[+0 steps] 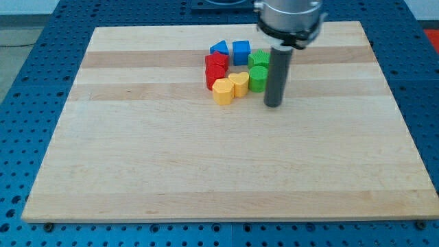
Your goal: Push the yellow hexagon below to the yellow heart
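The yellow hexagon (222, 90) lies in a cluster near the board's top middle, touching the left side of the yellow heart (239, 83). My tip (274, 104) rests on the board to the right of the cluster, just right of and slightly below the green round block (258, 79). The tip is apart from both yellow blocks, with the heart and green block between it and the hexagon. The rod hangs from the arm's grey end (288, 19) at the view's top.
Other blocks pack the cluster: two red blocks (216, 68) on its left, a blue block (219, 48) and a blue cube (241, 51) at its top, a second green block (259, 59) at its right. The wooden board (206, 165) sits on a blue perforated table (27, 82).
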Available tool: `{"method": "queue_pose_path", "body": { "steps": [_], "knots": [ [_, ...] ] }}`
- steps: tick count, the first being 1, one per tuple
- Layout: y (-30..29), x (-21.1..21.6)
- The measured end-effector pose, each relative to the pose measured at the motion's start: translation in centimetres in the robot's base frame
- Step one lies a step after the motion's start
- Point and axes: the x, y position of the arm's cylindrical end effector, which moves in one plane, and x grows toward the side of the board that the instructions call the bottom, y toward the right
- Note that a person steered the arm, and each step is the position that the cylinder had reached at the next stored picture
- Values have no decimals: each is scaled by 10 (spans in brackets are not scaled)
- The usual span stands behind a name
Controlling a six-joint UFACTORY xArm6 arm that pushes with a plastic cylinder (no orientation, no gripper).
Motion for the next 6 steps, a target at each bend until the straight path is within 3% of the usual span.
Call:
{"method": "queue_pose_path", "body": {
  "steps": [4, 6],
  "knots": [
    [-10, -16],
    [-15, 33]
  ]
}}
